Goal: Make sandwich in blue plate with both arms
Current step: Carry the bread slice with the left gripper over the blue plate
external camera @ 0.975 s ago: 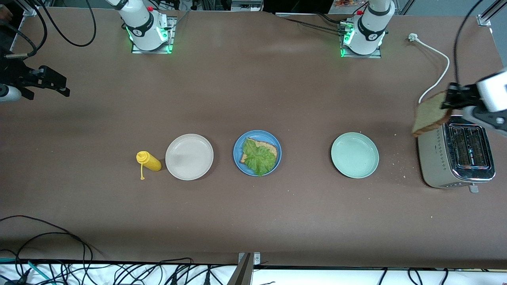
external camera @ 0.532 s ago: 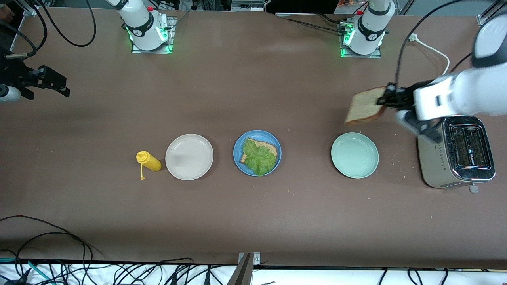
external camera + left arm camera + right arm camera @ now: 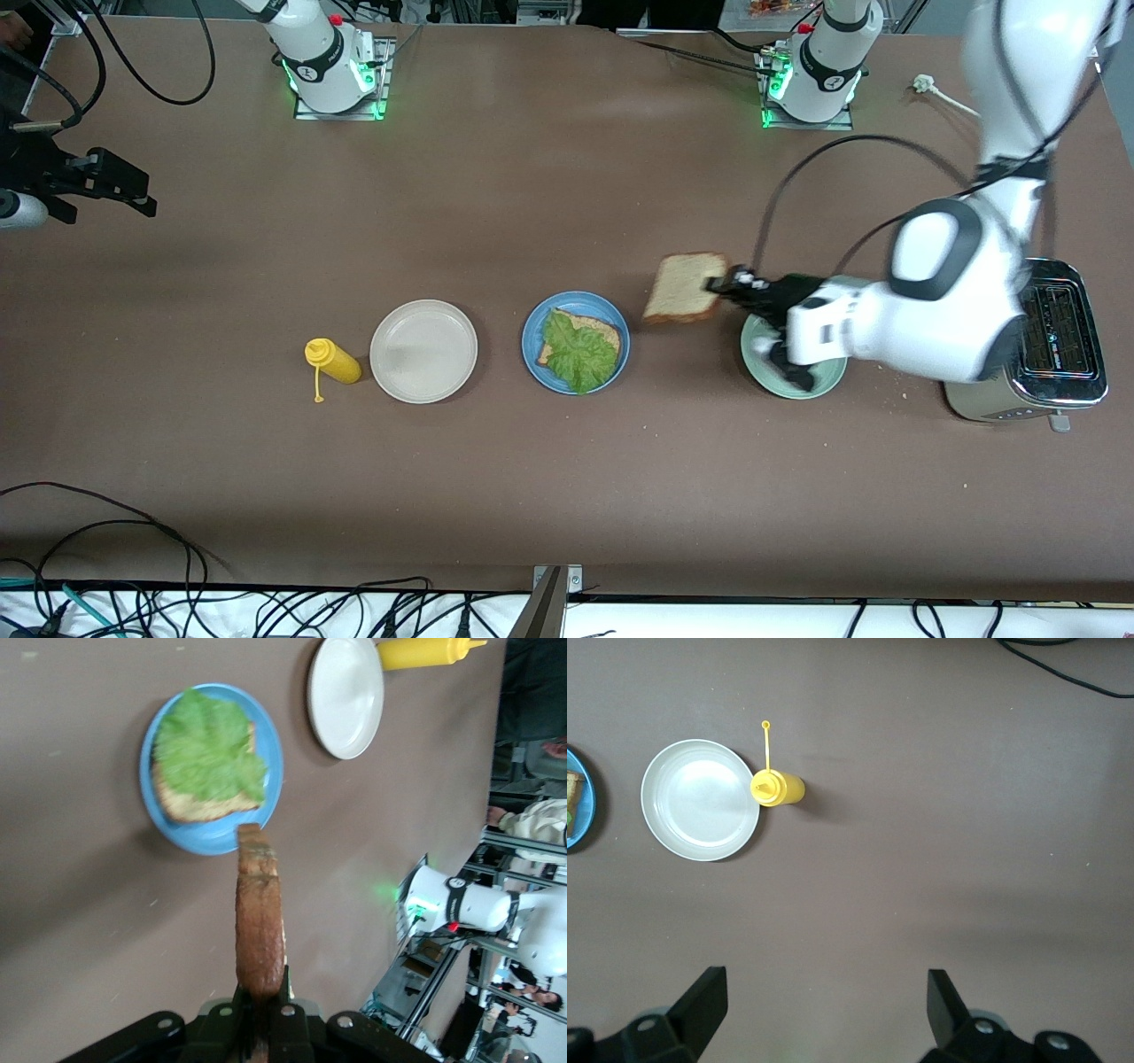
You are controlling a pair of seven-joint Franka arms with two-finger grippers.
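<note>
- Left gripper (image 3: 722, 285) up in the air, clamped on one edge of a bread slice (image 3: 684, 286), over the bare table between the blue plate (image 3: 533, 333) and the mint-green plate (image 3: 760, 376).
- Seen from the left wrist, slice edge-on (image 3: 259, 921), pinched between the two black fingers (image 3: 285, 1020), crust pointing out toward the blue plate's rim (image 3: 213, 843).
- Just ahead of the held slice: blue plate carrying a bottom slice (image 3: 601, 333) with a ruffled lettuce leaf (image 3: 578, 351) on top.
- Past the blue plate from the left gripper: beige-white plate (image 3: 423, 351), then a yellow mustard bottle (image 3: 333, 361) beside it.
- Under the left arm's wrist: mint-green plate, partly covered; toaster (image 3: 1054, 354) toward the left arm's end of the table.
- Right gripper (image 3: 111, 184) waiting well apart at the right arm's end of the table, fingers (image 3: 702, 1001) spread wide, nothing between them.
- Below it in the right wrist view: beige-white plate (image 3: 700, 800) and mustard bottle (image 3: 777, 788).
</note>
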